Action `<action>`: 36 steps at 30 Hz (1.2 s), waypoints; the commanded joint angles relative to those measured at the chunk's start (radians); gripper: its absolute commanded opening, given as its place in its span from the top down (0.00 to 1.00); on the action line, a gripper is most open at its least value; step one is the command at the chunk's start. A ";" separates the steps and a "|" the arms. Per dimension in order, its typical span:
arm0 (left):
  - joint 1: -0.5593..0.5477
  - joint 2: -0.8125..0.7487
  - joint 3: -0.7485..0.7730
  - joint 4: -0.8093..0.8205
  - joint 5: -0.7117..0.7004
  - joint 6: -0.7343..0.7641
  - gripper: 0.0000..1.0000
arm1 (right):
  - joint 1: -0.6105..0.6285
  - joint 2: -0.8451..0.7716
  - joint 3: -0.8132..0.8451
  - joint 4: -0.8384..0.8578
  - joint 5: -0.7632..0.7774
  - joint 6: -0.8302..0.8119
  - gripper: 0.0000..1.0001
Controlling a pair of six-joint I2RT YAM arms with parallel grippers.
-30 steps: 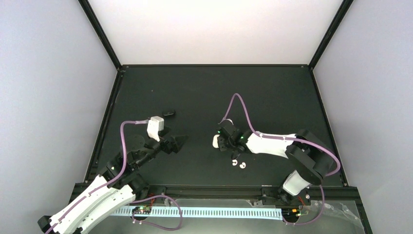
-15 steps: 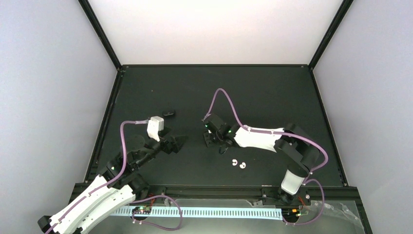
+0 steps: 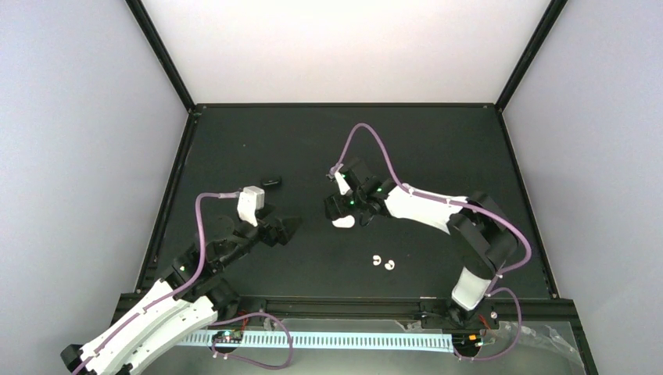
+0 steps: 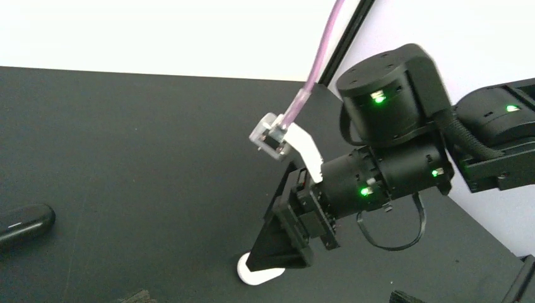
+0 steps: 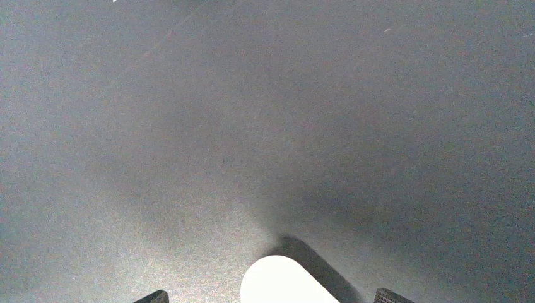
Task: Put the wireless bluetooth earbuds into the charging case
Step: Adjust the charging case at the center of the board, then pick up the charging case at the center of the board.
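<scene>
The right hand (image 3: 339,215) stands open astride the white charging case (image 3: 342,223) on the surface. Two white earbuds (image 3: 383,263) lie near its five o'clock. It should rise straight up without nudging the case. The left hand (image 3: 288,227) is open.

Black table (image 3: 234,141), seen from above: its far half is bare mat, open to either arm. The right arm (image 3: 426,209) slants across the right middle. Its right gripper (image 3: 336,212) stands over a white charging case (image 3: 342,223), fingers spread wide with gaps either side. A strip of bare mat separates it from the left gripper (image 3: 291,226). Two white earbuds (image 3: 378,260) lie nearer the front edge, and a black case (image 3: 271,182) sits just beyond the left gripper.
</scene>
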 commanded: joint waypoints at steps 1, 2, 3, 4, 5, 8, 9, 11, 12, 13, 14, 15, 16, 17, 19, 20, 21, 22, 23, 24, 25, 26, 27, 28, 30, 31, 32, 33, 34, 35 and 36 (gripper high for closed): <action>-0.006 -0.006 0.025 -0.032 0.003 0.005 0.01 | 0.007 0.066 0.056 -0.034 -0.084 -0.066 0.16; -0.006 -0.011 0.025 -0.038 -0.002 0.006 0.01 | 0.005 0.074 0.057 -0.030 -0.089 -0.063 0.16; -0.006 -0.017 0.024 -0.043 -0.007 0.007 0.01 | 0.006 0.082 0.055 -0.028 -0.092 -0.060 0.16; -0.006 -0.023 0.021 -0.043 -0.010 0.006 0.01 | 0.006 0.095 0.056 -0.027 -0.093 -0.059 0.16; -0.006 -0.030 0.020 -0.044 -0.012 0.006 0.01 | 0.007 0.106 0.057 -0.033 -0.092 -0.059 0.16; -0.006 -0.035 0.017 -0.042 -0.013 0.002 0.01 | 0.006 0.133 0.057 -0.050 -0.084 -0.060 0.16; -0.006 -0.032 0.017 -0.042 -0.012 0.002 0.01 | 0.005 0.137 0.052 -0.052 -0.085 -0.059 0.17; -0.006 -0.029 0.017 -0.042 -0.011 0.004 0.01 | 0.006 0.135 0.040 -0.053 -0.089 -0.052 0.18; -0.006 -0.028 0.017 -0.042 -0.010 0.004 0.01 | 0.006 0.128 0.029 -0.051 -0.089 -0.046 0.18; -0.006 -0.028 0.017 -0.043 -0.010 0.005 0.01 | 0.006 0.120 0.019 -0.049 -0.091 -0.041 0.19; -0.006 -0.029 0.016 -0.041 -0.011 0.004 0.01 | 0.006 0.109 0.008 -0.047 -0.094 -0.035 0.20; -0.006 -0.030 0.016 -0.040 -0.010 0.002 0.01 | 0.006 0.100 -0.001 -0.050 -0.096 -0.030 0.21; -0.006 -0.031 0.014 -0.039 -0.011 0.002 0.01 | 0.006 0.091 -0.011 -0.055 -0.102 -0.024 0.23; -0.006 -0.031 0.013 -0.040 -0.011 0.002 0.01 | 0.008 0.078 -0.020 -0.057 -0.112 -0.023 0.25; -0.006 -0.030 0.011 -0.037 -0.012 0.002 0.01 | 0.015 0.056 -0.039 -0.064 -0.119 -0.021 0.30; -0.006 -0.029 0.011 -0.037 -0.014 0.003 0.01 | 0.022 0.051 -0.042 -0.075 -0.118 -0.024 0.33; -0.006 -0.029 0.010 -0.035 -0.016 0.004 0.01 | 0.027 0.049 -0.042 -0.090 -0.116 -0.029 0.35; -0.006 -0.027 0.009 -0.033 -0.018 0.004 0.01 | 0.034 0.051 -0.039 -0.109 -0.110 -0.034 0.37; -0.006 -0.025 0.009 -0.031 -0.019 0.005 0.01 | 0.038 0.055 -0.037 -0.124 -0.102 -0.038 0.39; -0.006 -0.024 0.008 -0.027 -0.019 0.006 0.01 | 0.040 0.058 -0.034 -0.136 -0.084 -0.037 0.39; -0.006 -0.023 0.007 -0.024 -0.019 0.004 0.01 | 0.040 0.061 -0.034 -0.144 -0.061 -0.033 0.39; -0.006 -0.020 0.006 -0.022 -0.018 0.003 0.01 | 0.041 0.063 -0.032 -0.150 -0.037 -0.032 0.39; -0.006 -0.016 0.004 -0.020 -0.016 0.001 0.01 | 0.042 0.068 -0.027 -0.157 -0.018 -0.030 0.39; -0.006 -0.013 0.003 -0.018 -0.014 0.000 0.01 | 0.042 0.075 -0.020 -0.164 -0.003 -0.030 0.39; -0.006 -0.008 0.003 -0.018 -0.010 -0.004 0.01 | 0.049 0.089 -0.001 -0.185 0.022 -0.033 0.40; -0.006 -0.005 0.003 -0.018 -0.009 -0.004 0.01 | 0.054 0.100 0.012 -0.199 0.035 -0.036 0.40; -0.006 -0.004 0.003 -0.018 -0.008 -0.004 0.01 | 0.061 0.111 0.027 -0.212 0.053 -0.039 0.40; -0.006 -0.003 0.003 -0.018 -0.008 -0.003 0.01 | 0.073 0.123 0.038 -0.223 0.070 -0.043 0.40; -0.007 -0.003 0.003 -0.018 -0.009 -0.003 0.01 | 0.080 0.133 0.049 -0.230 0.082 -0.045 0.40; -0.006 -0.002 0.003 -0.018 -0.010 -0.004 0.01 | 0.086 0.144 0.059 -0.235 0.090 -0.044 0.40; -0.006 -0.002 0.003 -0.017 -0.010 -0.004 0.01 | 0.090 0.152 0.064 -0.238 0.094 -0.039 0.40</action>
